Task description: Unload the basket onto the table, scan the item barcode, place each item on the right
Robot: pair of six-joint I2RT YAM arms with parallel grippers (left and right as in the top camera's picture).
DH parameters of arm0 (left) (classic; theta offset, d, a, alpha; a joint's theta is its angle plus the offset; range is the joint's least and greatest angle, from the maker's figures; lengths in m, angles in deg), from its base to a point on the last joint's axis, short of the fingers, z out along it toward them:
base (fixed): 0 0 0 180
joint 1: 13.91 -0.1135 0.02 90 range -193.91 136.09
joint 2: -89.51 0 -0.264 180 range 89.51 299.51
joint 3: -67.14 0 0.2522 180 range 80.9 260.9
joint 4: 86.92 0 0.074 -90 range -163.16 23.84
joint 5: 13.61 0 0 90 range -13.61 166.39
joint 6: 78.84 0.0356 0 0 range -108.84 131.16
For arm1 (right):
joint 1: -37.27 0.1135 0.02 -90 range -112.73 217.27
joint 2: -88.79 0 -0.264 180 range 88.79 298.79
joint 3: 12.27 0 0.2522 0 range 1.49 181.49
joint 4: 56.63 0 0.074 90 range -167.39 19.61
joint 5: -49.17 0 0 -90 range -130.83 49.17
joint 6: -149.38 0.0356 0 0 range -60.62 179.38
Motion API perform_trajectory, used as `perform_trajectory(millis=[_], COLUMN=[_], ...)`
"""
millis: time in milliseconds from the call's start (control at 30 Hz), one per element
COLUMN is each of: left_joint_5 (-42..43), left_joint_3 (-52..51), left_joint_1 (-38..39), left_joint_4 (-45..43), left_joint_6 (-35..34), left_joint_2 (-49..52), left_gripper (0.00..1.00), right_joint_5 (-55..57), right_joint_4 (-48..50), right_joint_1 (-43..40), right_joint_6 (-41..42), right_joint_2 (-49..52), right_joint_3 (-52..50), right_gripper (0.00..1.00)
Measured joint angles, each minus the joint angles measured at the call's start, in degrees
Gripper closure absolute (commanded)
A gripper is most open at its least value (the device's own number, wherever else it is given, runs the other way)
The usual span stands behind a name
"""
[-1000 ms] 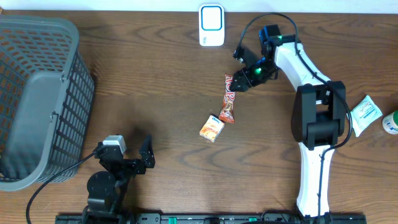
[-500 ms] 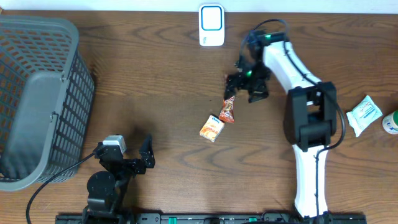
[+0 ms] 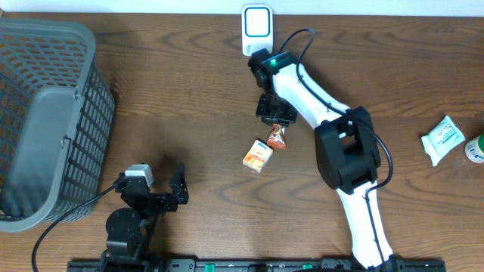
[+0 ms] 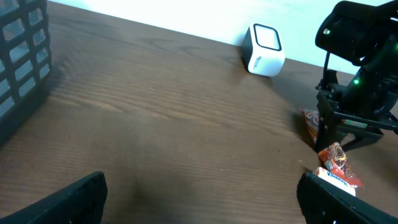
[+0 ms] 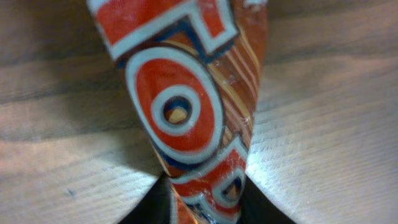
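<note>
- The snack wrapper (image 3: 277, 137), red and orange, lies on the tabletop (image 3: 189, 91) near the middle, below the white scanner (image 3: 258, 30) and well apart from it.
- The right arm reaches across from the right side, and the right fingers (image 4: 323, 127) stand directly over the upper part of the wrapper.
- From overhead I see only the wrapper's lower end, poking out beneath the black gripper body.
- Through the right wrist camera the wrapper (image 5: 186, 106) fills about a third of the view. Its red, white and blue print runs down the middle and narrows to a waist at the bottom edge.
- Dark finger shapes sit against that waist on both sides, so I read the right fingers as closed in on the wrapper, gripping it across its width.
- From the left wrist camera, the wrapper's free end (image 4: 336, 158) rests on the wood just below the right arm's gripper.
- A small orange box (image 3: 258, 155) sits just beside the wrapper's lower end, to its lower left. I cannot tell whether they touch.
- The left fingers (image 4: 74, 196) are spread as wide as they go and hold nothing, well above bare wood near the front edge.
- The grey basket (image 3: 45, 113) stands at the far left.
- A white packet (image 3: 442, 140) lies at the far right.
</note>
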Motion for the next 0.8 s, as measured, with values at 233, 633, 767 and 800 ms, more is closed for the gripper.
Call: perform_trajectory(millis=[233,633,767,800], left_joint_5=[0.00,0.00,0.00,0.00], left_joint_3=[0.00,0.00,0.00,0.00], left_joint_1=[0.00,0.00,0.00,0.00], left_joint_4=[0.00,0.00,0.00,0.00], left_joint_6=[0.00,0.00,0.00,0.00], left_joint_2=[0.00,0.00,0.00,0.00], left_gripper=[0.02,0.02,0.02,0.02], right_joint_5=[1.90,-22.71,-34.03,-35.65], right_joint_4=[-8.00,-23.93,-26.27,-26.23], right_joint_1=[0.74,-1.18,-0.94,-0.76], right_joint_6=[2.56,-26.10,-37.86,-39.85], right_joint_2=[0.61,1.20,1.18,1.18], right_joint_3=[1.66,11.02,10.71,10.54], right_gripper=[0.99,0.99,0.99,0.99])
